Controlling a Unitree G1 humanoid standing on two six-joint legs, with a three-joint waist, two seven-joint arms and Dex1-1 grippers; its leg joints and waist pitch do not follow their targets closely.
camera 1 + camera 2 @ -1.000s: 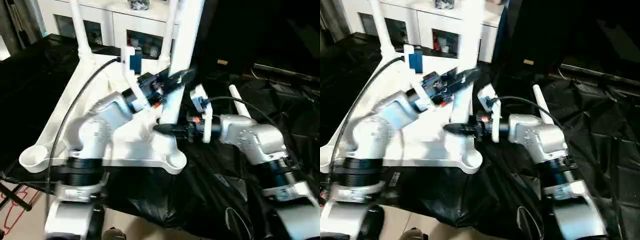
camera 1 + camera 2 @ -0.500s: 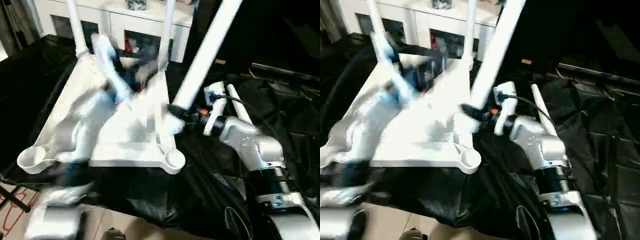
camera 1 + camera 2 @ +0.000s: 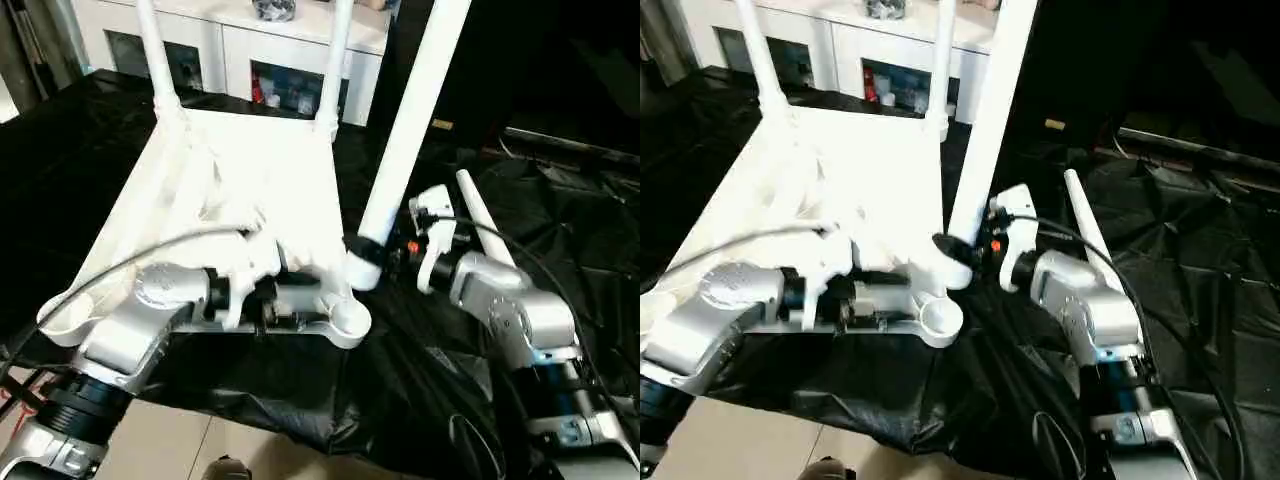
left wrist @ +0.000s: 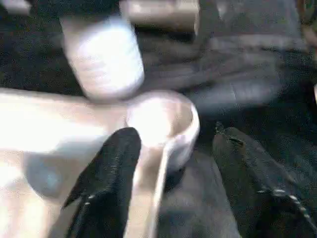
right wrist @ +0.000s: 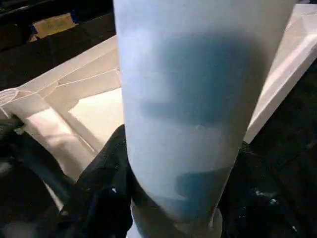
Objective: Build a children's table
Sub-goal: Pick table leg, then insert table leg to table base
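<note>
White plastic dominates the scene: the children's table top lies upside down, ribbed underside up, on a black sheet. Two legs stand upright in its far corner sockets, in front of a white cabinet with glass doors. The right gripper has its jaws clamped on the thick lower end of a third leg, which tilts up and away just above the near right corner socket. A fourth leg lies on the sheet beside the right forearm. The left gripper sits low at the table top's near edge, its jaws apart just left of that same corner socket's rim, holding nothing that can be made out.
</note>
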